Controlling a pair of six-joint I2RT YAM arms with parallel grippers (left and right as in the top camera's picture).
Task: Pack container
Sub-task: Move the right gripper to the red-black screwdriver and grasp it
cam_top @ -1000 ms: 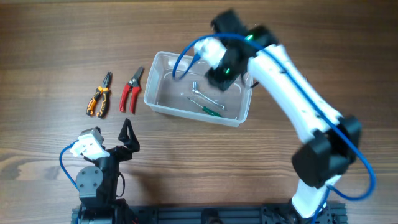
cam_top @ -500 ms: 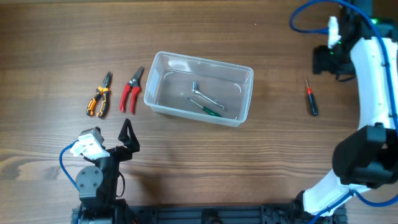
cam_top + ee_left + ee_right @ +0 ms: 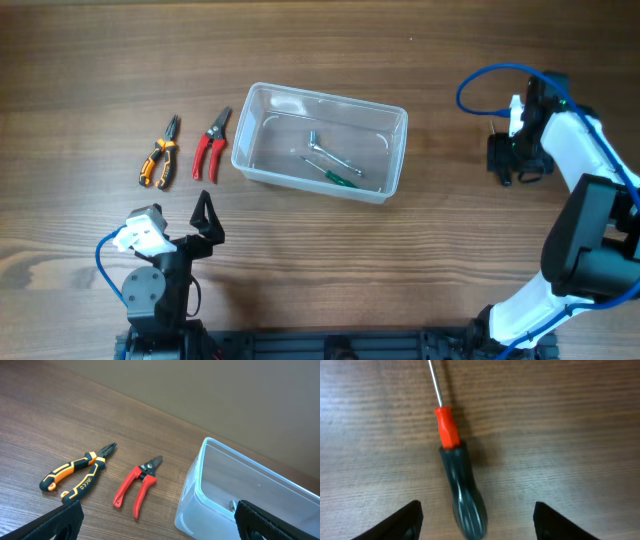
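Observation:
The clear plastic container [image 3: 318, 142] stands mid-table and holds a metal wrench [image 3: 322, 146] and a green-handled tool [image 3: 338, 176]. Its near corner shows in the left wrist view [image 3: 210, 500]. My right gripper [image 3: 512, 162] is open and hangs low over a screwdriver with a black and red handle [image 3: 462, 495]; the handle lies on the table between the two fingers [image 3: 476, 522]. In the overhead view the screwdriver is partly hidden under the gripper. My left gripper [image 3: 205, 222] is open and empty near the front edge, left of the container.
Orange and black pliers [image 3: 158, 158] and red-handled cutters [image 3: 209, 148] lie left of the container; both show in the left wrist view, pliers [image 3: 75, 475] and cutters [image 3: 136, 487]. The right arm's blue cable loops above the gripper.
My right arm has swung from over the container to the far right and come down over the screwdriver, which is now partly covered in the overhead view. The left arm has not moved.

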